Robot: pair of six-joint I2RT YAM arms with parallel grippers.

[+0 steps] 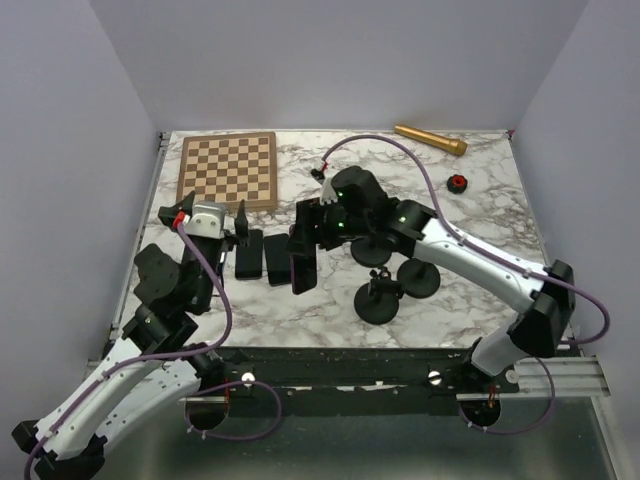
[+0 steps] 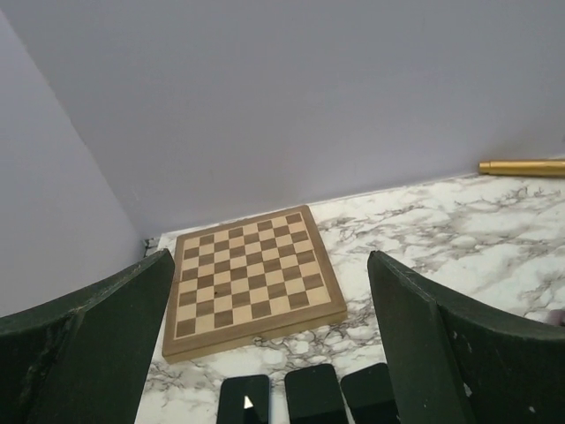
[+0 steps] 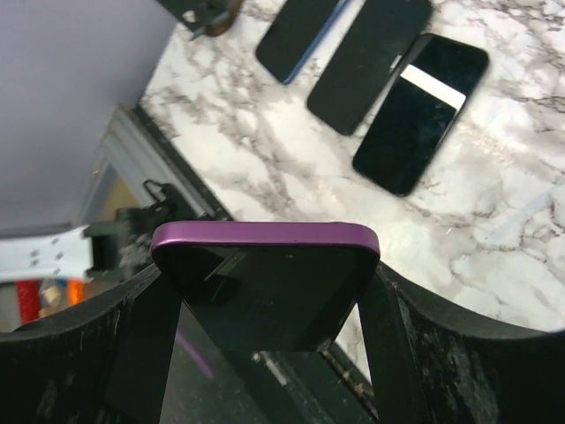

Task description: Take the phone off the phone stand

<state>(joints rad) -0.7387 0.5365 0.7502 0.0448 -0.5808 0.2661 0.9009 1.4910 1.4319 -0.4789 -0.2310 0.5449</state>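
Holding the purple phone (image 3: pixel 265 265) by its two long edges, my right gripper (image 1: pixel 312 235) has its jaws narrowed onto it, one finger on each side. The phone hangs on end, off to the left of the three black stands (image 1: pixel 380 300) and apart from all of them. As far as I can see, none of the stands carries a phone. The phone's lower end hangs clear of the desk (image 1: pixel 480 230).

The main part looks done to me, since the phone is out of its stand. What I judge is left is to lay it flat and let go, most likely beside the three dark phones (image 3: pixel 388 71) lying in a row just left of it. My left gripper (image 2: pixel 269 256) hangs over that row with its jaws wide apart and nothing between them. Farther back on the desk lie a chessboard (image 1: pixel 227 168), a gold tube (image 1: pixel 430 138) and a small red thing (image 1: pixel 458 182).
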